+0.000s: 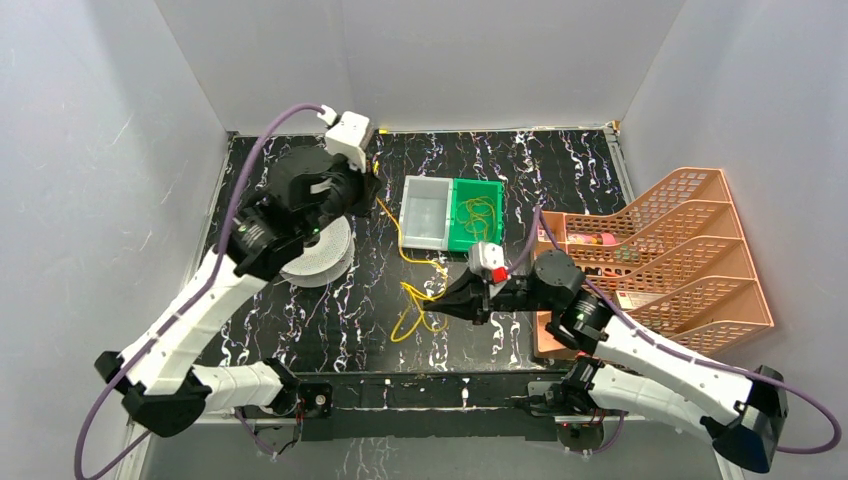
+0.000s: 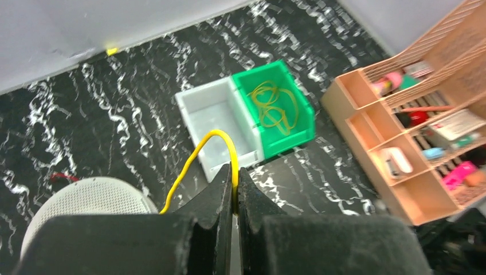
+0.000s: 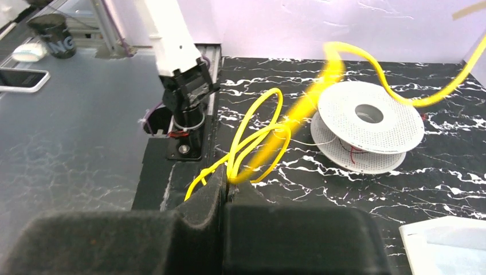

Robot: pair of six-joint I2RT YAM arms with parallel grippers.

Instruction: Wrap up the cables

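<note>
A long yellow cable (image 1: 412,258) runs from my left gripper (image 1: 368,190) across the black marbled table to loose loops (image 1: 413,318) by my right gripper (image 1: 437,303). The left wrist view shows my left gripper (image 2: 235,171) shut on the cable (image 2: 202,146), which arcs up out of the closed jaws. My right gripper (image 3: 226,179) is shut on the cable's looped part (image 3: 258,140). The white perforated spool (image 1: 318,258) lies flat under the left arm, and appears again as the spool (image 3: 367,123) beyond the loops. More yellow cables (image 2: 276,107) lie coiled in a green bin (image 1: 492,240).
A grey bin (image 1: 425,240) adjoins the green bin at centre back. An orange desk rack (image 1: 690,290) holding small items stands at the right, close behind my right arm. Grey walls enclose the table. The left arm's base (image 3: 186,123) stands at the near edge.
</note>
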